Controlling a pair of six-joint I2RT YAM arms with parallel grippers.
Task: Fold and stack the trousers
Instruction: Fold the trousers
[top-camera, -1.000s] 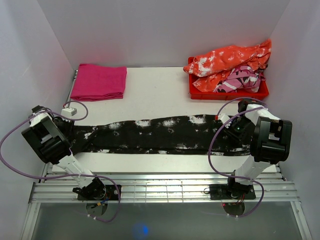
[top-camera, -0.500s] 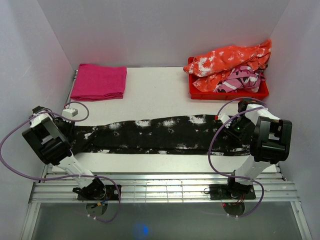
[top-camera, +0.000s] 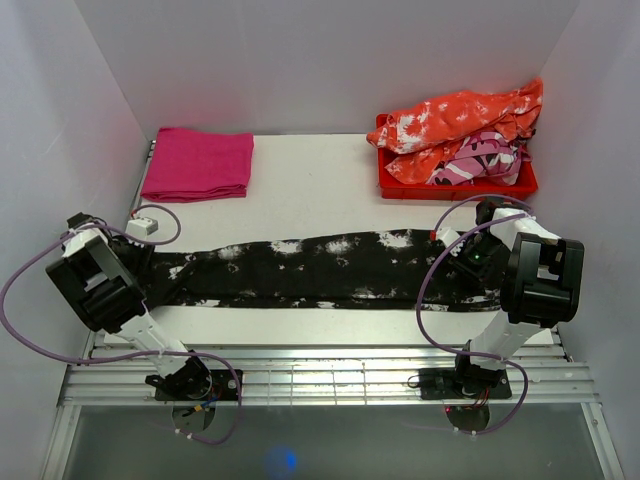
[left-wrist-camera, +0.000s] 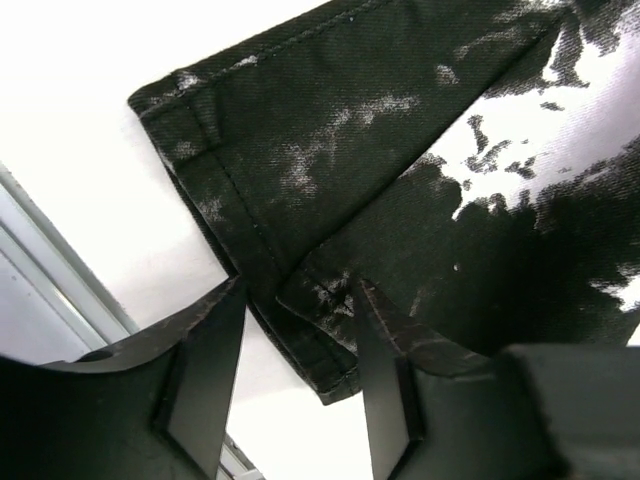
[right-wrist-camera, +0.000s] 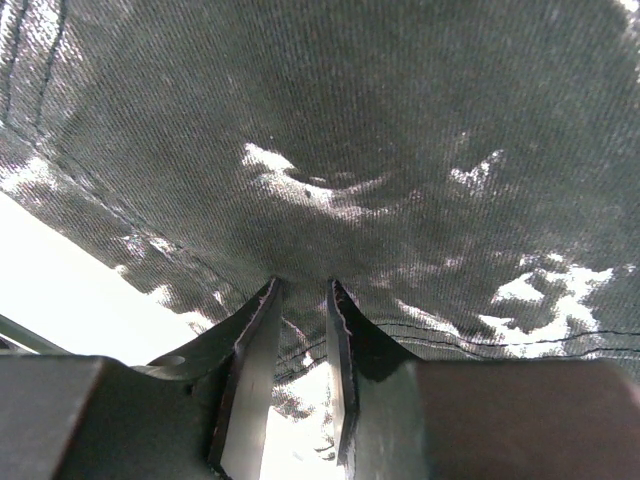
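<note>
The black trousers (top-camera: 320, 268) with white splotches lie stretched flat across the table from left to right. My left gripper (top-camera: 140, 262) is at their left end. In the left wrist view (left-wrist-camera: 295, 340) its jaws stand open around the leg hem (left-wrist-camera: 250, 250), which lies on the white table. My right gripper (top-camera: 463, 262) is at the right end. In the right wrist view (right-wrist-camera: 300, 300) its jaws are nearly closed and pinch a pucker of the trousers' fabric (right-wrist-camera: 350, 130).
A folded magenta cloth (top-camera: 198, 163) lies at the back left. A red tray (top-camera: 400, 187) at the back right holds an orange-and-white garment (top-camera: 455, 115) and a pink patterned one (top-camera: 485, 160). White walls close in on three sides. A metal rail (top-camera: 320, 375) runs along the near edge.
My left arm has shifted slightly to the right. The right arm and the trousers have not visibly moved.
</note>
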